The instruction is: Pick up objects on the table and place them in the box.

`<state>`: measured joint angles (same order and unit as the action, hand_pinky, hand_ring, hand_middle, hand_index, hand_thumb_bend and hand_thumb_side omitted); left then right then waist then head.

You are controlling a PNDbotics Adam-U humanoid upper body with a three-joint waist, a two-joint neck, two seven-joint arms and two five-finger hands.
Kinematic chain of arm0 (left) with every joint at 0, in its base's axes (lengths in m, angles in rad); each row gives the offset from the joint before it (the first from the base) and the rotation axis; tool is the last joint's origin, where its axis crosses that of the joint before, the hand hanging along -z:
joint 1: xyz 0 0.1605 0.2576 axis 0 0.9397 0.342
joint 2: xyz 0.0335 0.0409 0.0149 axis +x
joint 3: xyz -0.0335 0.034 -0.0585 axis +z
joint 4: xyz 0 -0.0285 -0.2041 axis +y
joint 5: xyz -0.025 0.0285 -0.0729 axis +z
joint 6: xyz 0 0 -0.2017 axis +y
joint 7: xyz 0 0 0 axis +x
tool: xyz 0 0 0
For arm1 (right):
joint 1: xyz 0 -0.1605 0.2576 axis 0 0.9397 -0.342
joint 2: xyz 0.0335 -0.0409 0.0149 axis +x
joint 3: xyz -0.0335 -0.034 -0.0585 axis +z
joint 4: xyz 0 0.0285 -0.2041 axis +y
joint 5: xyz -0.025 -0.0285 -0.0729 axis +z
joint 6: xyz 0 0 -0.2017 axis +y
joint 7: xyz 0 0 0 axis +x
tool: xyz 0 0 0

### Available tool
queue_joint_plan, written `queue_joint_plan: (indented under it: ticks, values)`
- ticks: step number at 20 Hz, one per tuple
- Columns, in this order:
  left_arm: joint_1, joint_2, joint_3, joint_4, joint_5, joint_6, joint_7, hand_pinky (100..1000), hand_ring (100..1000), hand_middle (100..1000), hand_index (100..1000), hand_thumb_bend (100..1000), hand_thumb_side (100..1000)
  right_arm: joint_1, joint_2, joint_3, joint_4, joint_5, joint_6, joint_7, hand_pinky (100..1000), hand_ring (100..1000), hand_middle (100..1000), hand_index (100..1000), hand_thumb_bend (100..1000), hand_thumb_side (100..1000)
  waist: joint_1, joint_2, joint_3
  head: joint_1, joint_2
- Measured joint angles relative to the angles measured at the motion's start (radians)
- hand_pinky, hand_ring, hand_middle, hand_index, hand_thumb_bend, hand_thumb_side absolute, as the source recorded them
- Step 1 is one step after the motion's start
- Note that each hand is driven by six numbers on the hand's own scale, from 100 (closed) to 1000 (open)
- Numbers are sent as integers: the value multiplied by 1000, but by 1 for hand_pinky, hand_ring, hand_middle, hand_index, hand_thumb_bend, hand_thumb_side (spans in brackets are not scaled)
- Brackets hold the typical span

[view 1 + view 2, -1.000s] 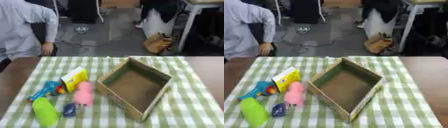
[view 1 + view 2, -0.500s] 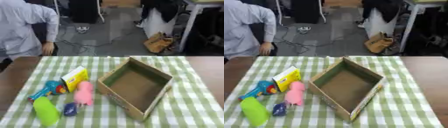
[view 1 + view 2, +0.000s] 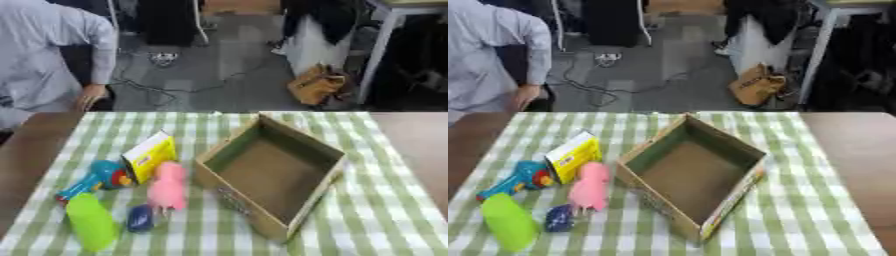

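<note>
Sitting unchanged since a second ago, five toys (image 3: 167,185) lie left of the empty box (image 3: 271,179); neither hand shows, so finger state is unknown.

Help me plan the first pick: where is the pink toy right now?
The pink toy lies on the checked cloth left of the open box, just below the yellow carton and beside a small dark blue thing.
</note>
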<state>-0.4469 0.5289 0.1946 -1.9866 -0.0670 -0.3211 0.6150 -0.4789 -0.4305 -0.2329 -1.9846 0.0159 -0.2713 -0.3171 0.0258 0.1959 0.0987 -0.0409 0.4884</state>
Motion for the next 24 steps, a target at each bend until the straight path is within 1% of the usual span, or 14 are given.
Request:
queue_joint_plan:
  ticks: [3,7,14,18,19,21,24]
  values:
    - [-5,29,0,0,-22,20,13,876,883,884,914,237,1000,-1,0,0,0,0,0,0,732,907,925,1000,100,1000,3,0,0,0,-1]
    - [-4,56,0,0,-39,30,19,876,883,884,914,234,1000,-1,0,0,0,0,0,0,732,907,925,1000,100,1000,4,0,-2,-2,-9]
    - [-2,62,-1,0,-45,35,23,877,883,884,914,232,1000,-1,0,0,0,0,1,1,731,907,925,1000,100,1000,4,0,-3,-6,-18]
    - [-1,63,-1,0,-49,41,20,880,888,890,921,259,1000,-1,0,0,0,0,2,2,731,907,925,1000,100,1000,4,0,-3,-7,-21]
    - [1,63,-1,0,-53,49,16,892,915,912,935,277,1000,-1,0,0,0,0,2,2,731,907,925,1000,100,1000,4,0,-3,-7,-21]
    - [6,79,0,0,-92,94,-15,904,928,927,941,284,1000,-1,0,0,0,0,2,2,731,908,925,1000,100,1000,4,0,-1,-7,-21]
    - [7,109,1,14,-207,219,-109,916,937,940,956,290,1000,-1,0,1,0,0,2,2,731,907,925,1000,100,1000,11,0,0,-7,-22]
